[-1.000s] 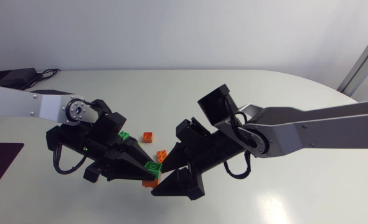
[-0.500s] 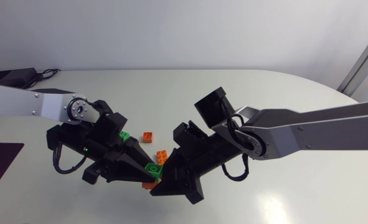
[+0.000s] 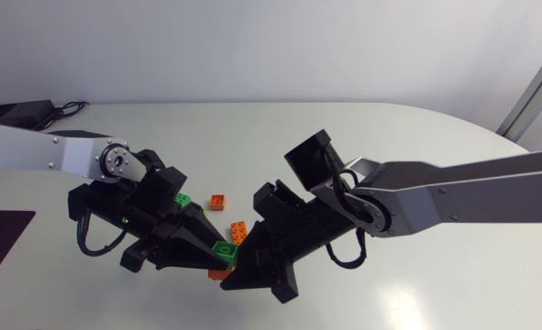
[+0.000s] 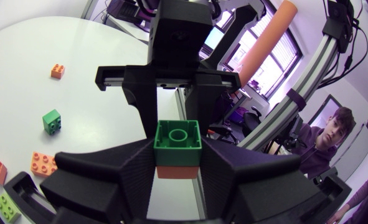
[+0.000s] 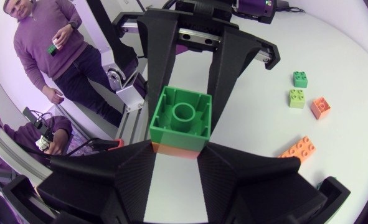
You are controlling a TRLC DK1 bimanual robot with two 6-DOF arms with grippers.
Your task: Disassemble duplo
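Duplo stack [image 4: 177,151], green brick [image 4: 178,135] atop orange brick [image 4: 177,172]

Right claw [image 5: 177,160] clamps orange base of green-topped duplo stack [image 5: 181,118].

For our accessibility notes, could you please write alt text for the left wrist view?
A two-brick Duplo stack, green on orange, is clamped between the left gripper's fingers, with the right gripper facing it from directly ahead. Five loose bricks lie on the white table beside them.
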